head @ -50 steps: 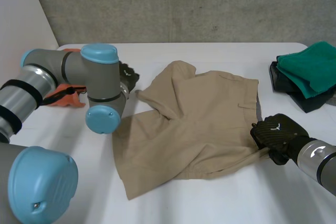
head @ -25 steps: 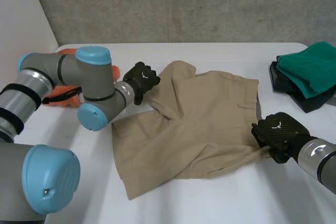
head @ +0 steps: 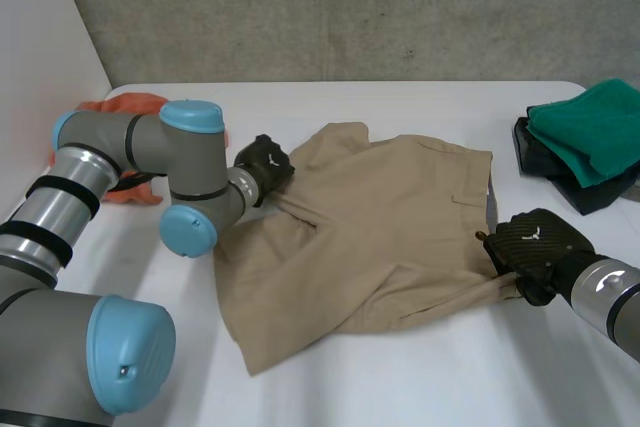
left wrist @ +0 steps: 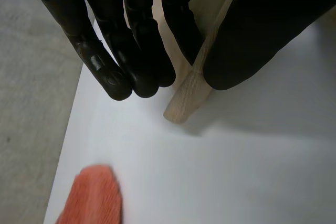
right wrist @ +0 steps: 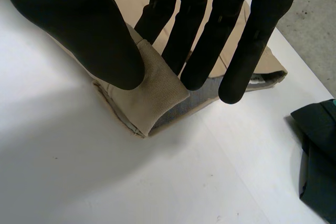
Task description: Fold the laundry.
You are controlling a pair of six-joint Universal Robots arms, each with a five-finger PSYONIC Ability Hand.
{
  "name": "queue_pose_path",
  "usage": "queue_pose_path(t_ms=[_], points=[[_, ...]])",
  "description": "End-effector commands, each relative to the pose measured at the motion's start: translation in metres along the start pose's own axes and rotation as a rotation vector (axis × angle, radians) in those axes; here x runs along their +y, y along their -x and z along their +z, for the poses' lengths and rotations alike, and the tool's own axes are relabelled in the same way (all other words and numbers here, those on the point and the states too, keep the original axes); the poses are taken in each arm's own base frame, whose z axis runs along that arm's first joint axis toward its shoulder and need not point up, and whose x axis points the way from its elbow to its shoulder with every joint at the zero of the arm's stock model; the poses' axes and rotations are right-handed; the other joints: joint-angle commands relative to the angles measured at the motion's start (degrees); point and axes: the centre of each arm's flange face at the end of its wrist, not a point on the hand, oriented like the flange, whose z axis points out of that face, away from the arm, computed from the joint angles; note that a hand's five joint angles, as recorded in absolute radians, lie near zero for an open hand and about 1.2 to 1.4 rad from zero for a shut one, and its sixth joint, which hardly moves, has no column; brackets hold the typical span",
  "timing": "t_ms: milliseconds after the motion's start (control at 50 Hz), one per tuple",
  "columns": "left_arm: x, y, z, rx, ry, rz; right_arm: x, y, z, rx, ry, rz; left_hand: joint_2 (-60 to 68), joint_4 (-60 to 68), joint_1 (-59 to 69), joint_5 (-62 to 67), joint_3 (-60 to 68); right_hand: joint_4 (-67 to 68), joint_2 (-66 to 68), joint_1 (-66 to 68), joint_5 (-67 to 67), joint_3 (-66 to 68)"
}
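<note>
Tan shorts (head: pixel 370 232) lie spread on the white table (head: pixel 420 387). My left hand (head: pixel 264 165) is at their far left leg hem, and its own wrist view shows the thumb (left wrist: pixel 252 40) and fingers (left wrist: pixel 131 51) pinching that tan hem (left wrist: pixel 186 98). My right hand (head: pixel 530 247) sits at the waistband corner on the shorts' right side. There its thumb (right wrist: pixel 89 30) and fingers (right wrist: pixel 210 40) pinch the folded waistband corner (right wrist: pixel 157 98), lifting it slightly off the table.
An orange cloth (head: pixel 125 107) lies behind my left arm near the table's left edge, its tip (left wrist: pixel 92 195) beyond my left fingertips. A stack of green and dark folded clothes (head: pixel 585 142) sits at the far right. White table shows in front of the shorts.
My left hand came out from behind its arm, reached the shorts' far left leg hem and closed on it, shifting that hem. The right hand kept its hold on the waistband corner.
</note>
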Motion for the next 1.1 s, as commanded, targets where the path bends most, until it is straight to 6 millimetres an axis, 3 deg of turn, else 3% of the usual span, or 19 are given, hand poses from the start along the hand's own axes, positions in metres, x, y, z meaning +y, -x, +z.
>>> queue_pose_path(t_ms=[20,160,260,280,300,320,340,360,400,480,560,640,700,760,880,940,1000,1100], points=[[0.015,0.007,-0.002,-0.076,0.137,-0.031,-0.001,0.001,-0.002,0.0,-0.004,-0.003,11.64,11.74,14.04,12.66,12.08,11.36,11.73,16.86,12.35,11.48],[0.021,0.015,-0.007,-0.152,0.244,-0.012,-0.005,0.006,-0.005,-0.009,-0.011,-0.014,11.64,11.74,14.04,12.66,12.08,11.36,11.73,16.86,12.35,11.48],[0.001,0.019,-0.016,-0.139,0.182,-0.052,-0.008,0.008,-0.008,-0.007,-0.014,-0.027,11.64,11.74,14.04,12.66,12.08,11.36,11.73,16.86,12.35,11.48],[-0.002,0.021,-0.018,-0.133,0.171,-0.063,-0.01,0.008,-0.009,-0.001,-0.017,-0.032,5.66,5.76,8.07,6.69,6.1,11.36,11.73,16.86,12.35,11.48],[-0.006,0.023,-0.02,-0.13,0.156,-0.077,-0.011,0.009,-0.01,-0.001,-0.019,-0.034,-8.38,-8.28,-5.98,-7.36,-7.95,11.36,11.73,16.86,12.35,11.48],[-0.01,0.025,-0.023,-0.126,0.142,-0.093,-0.012,0.008,-0.011,0.003,-0.023,-0.036,-24.35,-24.24,-21.94,-23.32,-23.91,11.36,11.73,16.86,12.35,11.48],[-0.018,0.029,-0.029,-0.12,0.118,-0.123,-0.014,0.009,-0.012,0.004,-0.029,-0.04,-51.48,-51.38,-49.08,-50.46,-51.04,11.36,11.73,16.86,12.35,11.48],[-0.022,0.032,-0.033,-0.123,0.108,-0.14,-0.016,0.009,-0.013,0.007,-0.033,-0.041,-58.36,-58.26,-55.96,-57.34,-57.92,11.36,11.73,16.86,12.35,11.48],[-0.03,0.042,-0.041,-0.14,0.083,-0.175,-0.019,0.009,-0.015,0.009,-0.044,-0.044,-58.36,-58.26,-55.96,-57.34,-57.92,11.36,11.73,16.86,12.35,11.48],[-0.051,0.067,-0.067,-0.191,0.035,-0.259,-0.03,0.013,-0.02,0.005,-0.081,-0.058,-58.36,-58.26,-55.96,-57.34,-57.92,11.36,11.73,16.86,12.35,11.48],[-0.076,0.087,-0.114,-0.207,-0.019,-0.361,-0.047,0.017,-0.025,0.001,-0.14,-0.054,-58.36,-58.26,-55.96,-57.34,-57.92,11.36,11.73,16.86,12.35,11.48],[-0.093,0.088,-0.164,-0.176,-0.044,-0.474,-0.057,0.016,-0.025,0.007,-0.165,-0.002,-58.36,-58.26,-55.96,-57.34,-57.92,11.36,11.73,16.86,12.35,11.48],[-0.101,0.066,-0.209,-0.095,-0.045,-0.594,-0.062,0.007,-0.021,0.045,-0.163,0.081,-51.62,-51.52,-49.22,-50.6,-51.18,11.36,11.73,16.86,12.35,11.48],[-0.102,0.045,-0.228,-0.024,-0.035,-0.64,-0.063,-0.004,-0.014,0.091,-0.15,0.176,-47.06,-46.96,-44.66,-46.04,-46.62,11.36,11.73,16.86,12.35,11.48],[-0.102,-0.027,-0.273,0.196,0.019,-0.655,-0.059,-0.019,0.002,0.16,-0.114,0.323,-40.5,-40.4,-38.09,-39.47,-40.06,11.36,11.73,16.86,12.35,11.48],[-0.102,-0.052,-0.286,0.263,0.033,-0.632,-0.057,-0.022,0.006,0.181,-0.099,0.344,-40.32,-40.22,-37.92,-39.3,-39.88,11.36,11.73,16.86,12.35,11.48],[-0.1,-0.072,-0.286,0.291,0.052,-0.62,-0.055,-0.023,0.007,0.189,-0.088,0.346,-40.49,-40.38,-38.08,-39.46,-40.05,11.36,11.73,16.86,12.35,11.48],[-0.084,-0.086,-0.253,0.212,0.126,-0.623,-0.051,-0.024,0.007,0.194,-0.074,0.358,-40.82,-40.72,-38.42,-39.8,-40.38,11.36,11.73,16.86,12.35,11.48]])
